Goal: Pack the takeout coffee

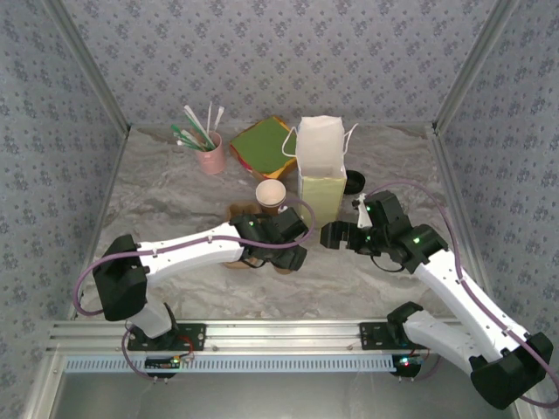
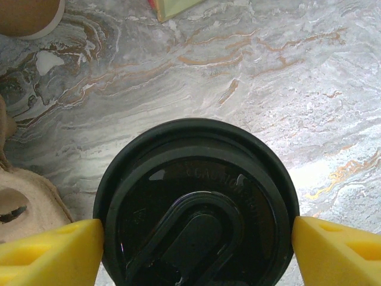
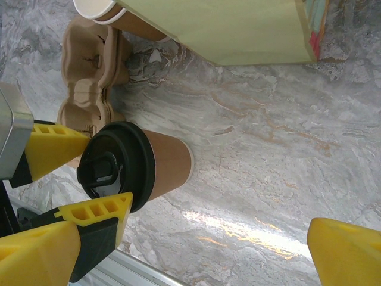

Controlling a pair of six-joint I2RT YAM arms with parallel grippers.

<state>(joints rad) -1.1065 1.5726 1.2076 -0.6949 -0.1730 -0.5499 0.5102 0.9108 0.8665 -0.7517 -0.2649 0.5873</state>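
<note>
The takeout coffee (image 2: 196,208), a brown paper cup with a black lid, stands upright on the marble tabletop (image 3: 166,164) beside the cardboard carrier. My left gripper (image 2: 196,253) hovers right over it, open. Its yellow fingers (image 3: 56,146) flank the lid's rim closely on both sides. In the top view the left gripper (image 1: 281,243) covers the cup. My right gripper (image 3: 196,256) is open wide and empty, well above the table just right of the coffee (image 1: 342,236). The yellow-green paper bag (image 1: 320,175) stands open behind both grippers.
A cardboard cup carrier (image 3: 89,65) lies left of the coffee. Between carrier and bag stand two stacked lidless brown cups (image 1: 271,194). A loose black lid (image 1: 354,182) lies right of the bag. A pink cup of straws (image 1: 210,155) and a green-and-red stack (image 1: 262,144) sit at the back.
</note>
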